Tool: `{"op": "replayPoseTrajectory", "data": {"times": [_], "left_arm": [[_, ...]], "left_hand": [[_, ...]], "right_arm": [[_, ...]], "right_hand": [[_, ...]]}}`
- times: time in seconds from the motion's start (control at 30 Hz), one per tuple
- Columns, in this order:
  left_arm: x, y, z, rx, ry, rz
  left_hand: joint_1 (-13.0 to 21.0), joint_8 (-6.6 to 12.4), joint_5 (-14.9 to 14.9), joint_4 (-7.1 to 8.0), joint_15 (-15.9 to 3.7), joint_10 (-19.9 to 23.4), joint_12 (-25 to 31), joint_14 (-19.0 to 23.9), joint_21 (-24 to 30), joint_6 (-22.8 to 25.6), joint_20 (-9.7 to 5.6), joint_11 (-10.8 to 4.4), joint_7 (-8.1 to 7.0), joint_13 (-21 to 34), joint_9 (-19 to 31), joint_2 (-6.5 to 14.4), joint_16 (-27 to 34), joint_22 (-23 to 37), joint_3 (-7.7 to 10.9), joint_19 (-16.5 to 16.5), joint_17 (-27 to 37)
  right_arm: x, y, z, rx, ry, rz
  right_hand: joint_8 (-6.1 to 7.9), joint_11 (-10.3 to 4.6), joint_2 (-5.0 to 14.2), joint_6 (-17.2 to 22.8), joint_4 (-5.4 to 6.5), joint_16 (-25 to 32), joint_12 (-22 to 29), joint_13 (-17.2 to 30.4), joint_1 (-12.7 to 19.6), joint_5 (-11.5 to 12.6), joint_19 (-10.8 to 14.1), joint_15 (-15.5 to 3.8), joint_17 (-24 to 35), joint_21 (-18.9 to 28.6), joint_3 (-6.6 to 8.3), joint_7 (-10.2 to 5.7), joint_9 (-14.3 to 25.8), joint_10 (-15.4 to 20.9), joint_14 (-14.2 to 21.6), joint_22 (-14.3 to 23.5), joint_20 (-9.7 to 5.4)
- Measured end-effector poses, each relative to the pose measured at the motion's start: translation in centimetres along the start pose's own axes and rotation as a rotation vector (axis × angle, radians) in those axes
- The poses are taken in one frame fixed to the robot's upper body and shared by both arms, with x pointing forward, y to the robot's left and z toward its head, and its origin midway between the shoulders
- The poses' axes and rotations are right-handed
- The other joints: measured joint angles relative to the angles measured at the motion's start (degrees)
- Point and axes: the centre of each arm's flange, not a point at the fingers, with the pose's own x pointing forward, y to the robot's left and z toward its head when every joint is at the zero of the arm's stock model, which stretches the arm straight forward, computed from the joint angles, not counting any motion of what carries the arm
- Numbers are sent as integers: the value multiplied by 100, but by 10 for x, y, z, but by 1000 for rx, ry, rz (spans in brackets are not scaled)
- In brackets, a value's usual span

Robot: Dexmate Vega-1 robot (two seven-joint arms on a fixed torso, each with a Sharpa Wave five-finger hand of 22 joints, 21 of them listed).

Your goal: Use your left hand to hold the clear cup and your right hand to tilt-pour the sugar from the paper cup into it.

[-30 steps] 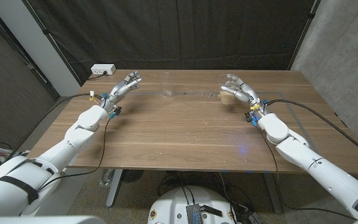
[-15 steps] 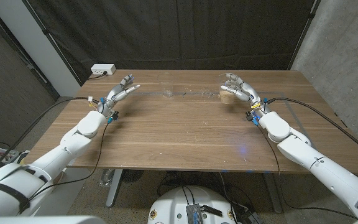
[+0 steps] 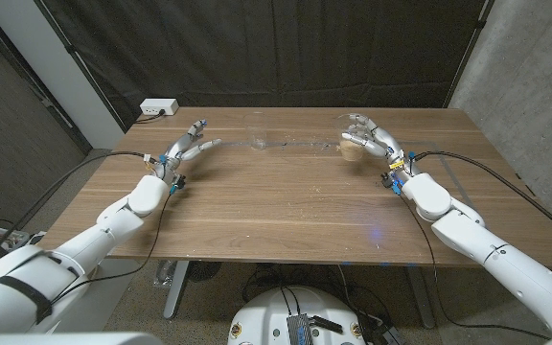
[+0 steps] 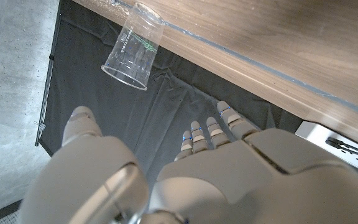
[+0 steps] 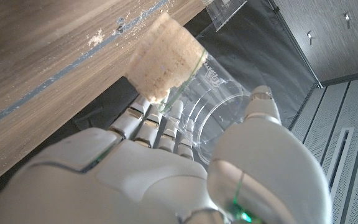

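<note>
The right hand (image 3: 370,140) grips a sugar-filled cup (image 5: 179,74) (clear plastic, not paper) ready to pour, while the left hand (image 3: 188,144), fingers spread and empty, reaches toward the empty cup (image 3: 256,132) standing near the table's (image 3: 286,206) far edge.

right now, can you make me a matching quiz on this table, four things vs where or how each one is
1 left robot hand
2 right robot hand
3 empty clear cup
4 white power strip

a grips a cup of tan grains
b stands alone near the far edge
c open, holding nothing
d at the table's far left corner

Pairs: 1-c, 2-a, 3-b, 4-d
</note>
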Motion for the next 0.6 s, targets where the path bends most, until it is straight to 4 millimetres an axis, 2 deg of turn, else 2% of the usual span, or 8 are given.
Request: {"op": "replayPoseTrajectory", "data": {"times": [0.37,0.57,0.6], "left_arm": [[6,-15,-13,13,38,13],[16,-18,-14,-5,66,27],[16,-23,-15,-10,77,22]], "left_hand": [[-44,0,44,24,12,0,65,-11,0,0,-10,0,0,53,27,46,0,0,-23,-9,35],[-64,79,44,40,-31,66,170,36,26,22,-24,0,21,120,80,116,67,10,-87,6,88],[-64,87,44,40,-17,66,193,51,29,25,-33,0,18,130,80,116,67,15,-87,15,102]], "right_arm": [[-4,-2,6,-16,-3,4],[-6,-1,9,-22,3,10],[-6,0,10,-24,3,11]], "right_hand": [[35,0,24,0,16,-29,43,39,24,-21,0,5,1,0,-16,1,27,0,20,6,0],[44,0,23,-1,16,-44,43,60,24,-21,0,6,0,0,-16,1,26,0,55,28,0],[44,0,23,-1,16,-44,43,61,24,-21,0,6,0,0,-16,1,26,0,55,28,0]]}}
